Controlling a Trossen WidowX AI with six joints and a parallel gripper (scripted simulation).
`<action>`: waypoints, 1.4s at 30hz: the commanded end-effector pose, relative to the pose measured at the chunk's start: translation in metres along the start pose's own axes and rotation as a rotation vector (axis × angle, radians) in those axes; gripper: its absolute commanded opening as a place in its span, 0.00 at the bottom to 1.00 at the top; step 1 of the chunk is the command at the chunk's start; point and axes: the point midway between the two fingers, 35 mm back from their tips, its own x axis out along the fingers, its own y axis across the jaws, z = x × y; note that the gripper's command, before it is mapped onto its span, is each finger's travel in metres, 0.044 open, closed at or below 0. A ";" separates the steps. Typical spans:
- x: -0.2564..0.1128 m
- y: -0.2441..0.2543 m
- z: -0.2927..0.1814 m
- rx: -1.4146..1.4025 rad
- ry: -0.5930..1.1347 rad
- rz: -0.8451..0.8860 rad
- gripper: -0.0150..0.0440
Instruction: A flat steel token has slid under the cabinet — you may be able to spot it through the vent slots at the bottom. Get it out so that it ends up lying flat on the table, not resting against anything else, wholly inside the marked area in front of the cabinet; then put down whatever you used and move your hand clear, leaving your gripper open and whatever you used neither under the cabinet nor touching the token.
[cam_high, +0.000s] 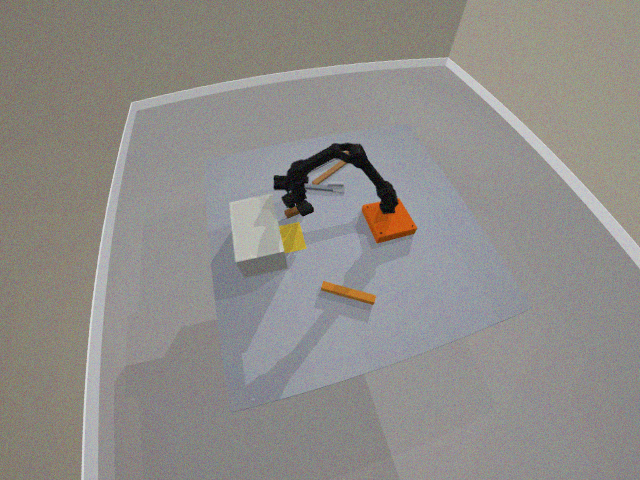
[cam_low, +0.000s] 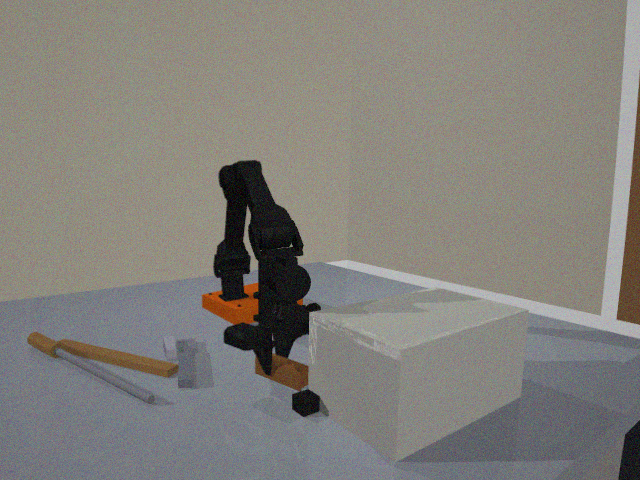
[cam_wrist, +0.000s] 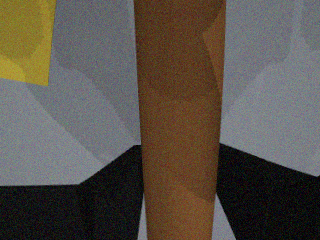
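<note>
My gripper (cam_high: 299, 205) (cam_low: 275, 364) (cam_wrist: 175, 152) is shut on a brown wooden handle (cam_high: 291, 212) (cam_low: 293, 379) (cam_wrist: 180, 115), low over the table beside the front of the cabinet. The handle runs up the middle of the wrist view between the black fingers. Its far end and anything attached to it are hidden. The pale cabinet (cam_high: 253, 227) (cam_low: 356, 382) is a closed-looking box; its vent slots do not show. The yellow marked area (cam_high: 293, 238) (cam_wrist: 22, 30) lies at its front, to the left of the handle in the wrist view. The steel token is not visible.
A black cube (cam_low: 305, 402) lies by the cabinet's near corner. A wooden bar (cam_low: 118, 358), a thin metal rod (cam_low: 108, 377) and a grey bracket (cam_low: 195, 364) lie to one side. An orange bar (cam_high: 347, 292) lies on the other side. The arm's orange base (cam_high: 395, 224) faces the cabinet.
</note>
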 end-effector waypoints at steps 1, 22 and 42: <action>0.000 0.003 0.004 -0.001 -0.003 -0.002 0.25; 0.000 0.027 0.004 -0.001 -0.003 0.000 0.25; 0.000 0.031 0.000 -0.001 -0.003 0.000 0.25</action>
